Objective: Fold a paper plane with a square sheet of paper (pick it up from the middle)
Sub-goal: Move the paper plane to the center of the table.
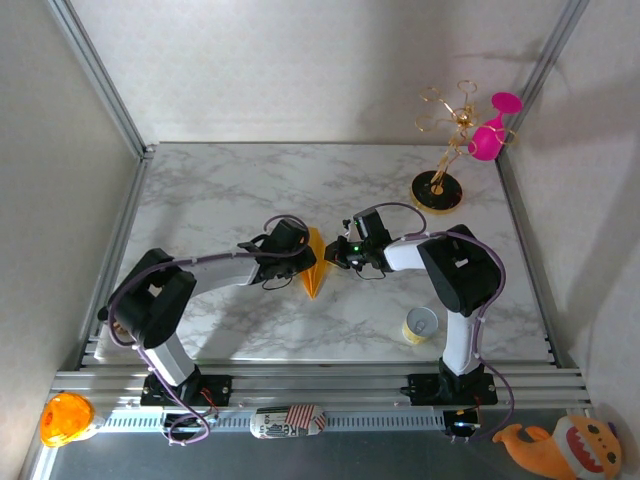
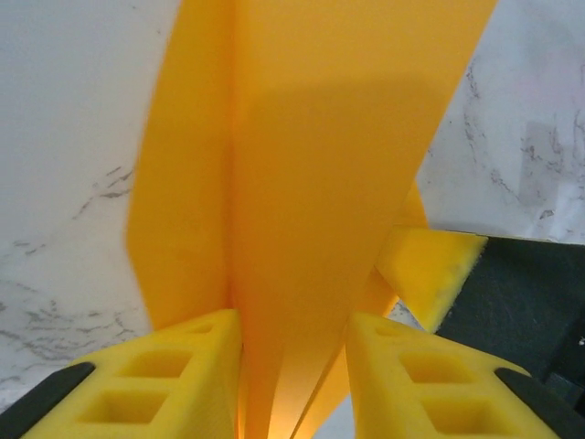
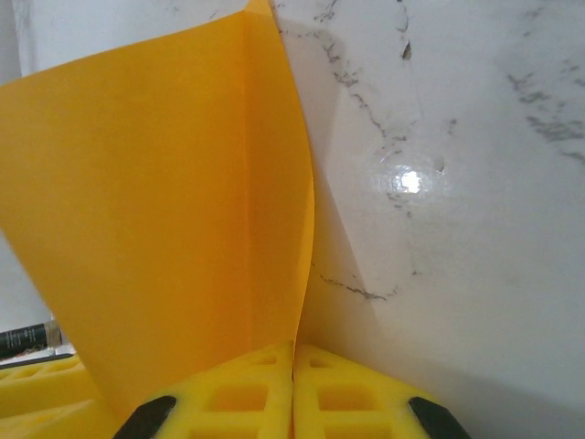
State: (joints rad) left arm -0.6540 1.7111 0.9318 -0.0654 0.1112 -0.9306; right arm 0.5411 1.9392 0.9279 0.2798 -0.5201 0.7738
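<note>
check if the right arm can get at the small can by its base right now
Probably not yet: the right gripper is shut on the paper plane. The small can stands beside that arm's base with nothing between them, so the way looks free once it lets go.

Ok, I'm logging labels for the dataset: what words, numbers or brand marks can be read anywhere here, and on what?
No text can be read.
Cylinder with a red-and-white striped label by the front rail: print too small to read.
Dark strip at the left edge of the right wrist view: pale marks, too blurred to read.
Folded yellow-orange paper: blank.
Small can: no print visible.
</note>
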